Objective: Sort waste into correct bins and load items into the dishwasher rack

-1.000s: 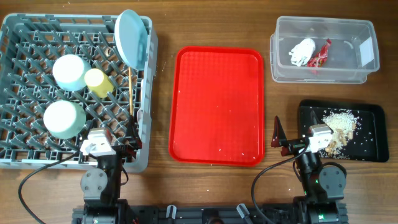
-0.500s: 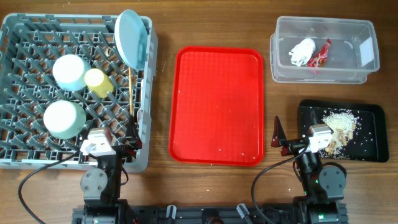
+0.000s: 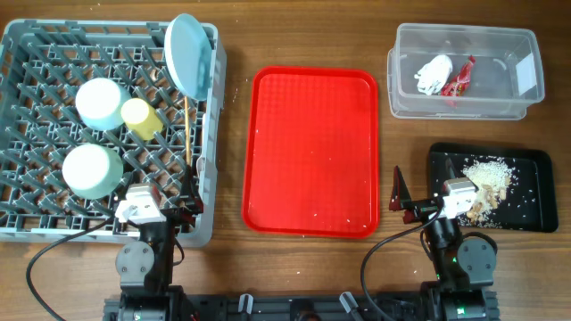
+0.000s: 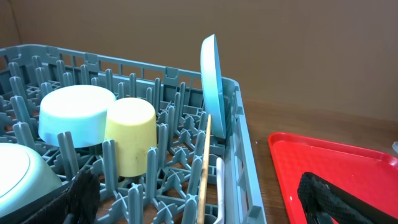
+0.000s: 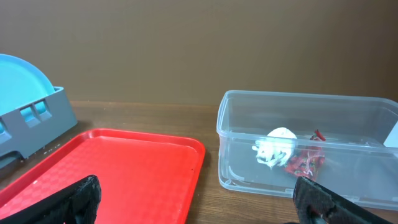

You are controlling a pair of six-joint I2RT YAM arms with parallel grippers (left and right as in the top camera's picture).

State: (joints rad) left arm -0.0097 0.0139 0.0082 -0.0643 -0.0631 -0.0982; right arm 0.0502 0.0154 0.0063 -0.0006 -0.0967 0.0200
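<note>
Judging by how things lie, the sorting looks all but done, so the risks come from disturbing it. Both arms sit folded at the near edge of the bench (image 3: pixel 234 267), and the left claw (image 4: pixel 204 198) and right claw (image 5: pixel 200 202) are both spread wide and holding nothing. The dishwasher rack (image 3: pixel 27 227) holds 2 bowls (image 3: pixel 99 103) bottom up, the yellow cup (image 3: pixel 141 118), the chopsticks (image 3: pixel 187 134) and what looks like the white fork (image 4: pixel 219 177). The blue plate (image 3: pixel 189 52) stands on edge at the rack's far right corner, its rim above the wall. A knock to the rack could tip it out onto the bench. The left claw hangs right at the rack's near wall, so a careless swing could catch a peg and cause that knock. The chopsticks are thin enough to slip through the lattice. The tissue (image 3: pixel 434 75) and red wrapper (image 3: pixel 460 82) lie in the clear tub (image 3: pixel 464 109). The food scraps (image 3: pixel 489 174) lie on the black tray (image 3: pixel 535 218), some scattered toward its low rim. The right claw is close beside that tray, and nudging it could spill crumbs. A few pale specks dot the red tray (image 3: pixel 312 152).
</note>
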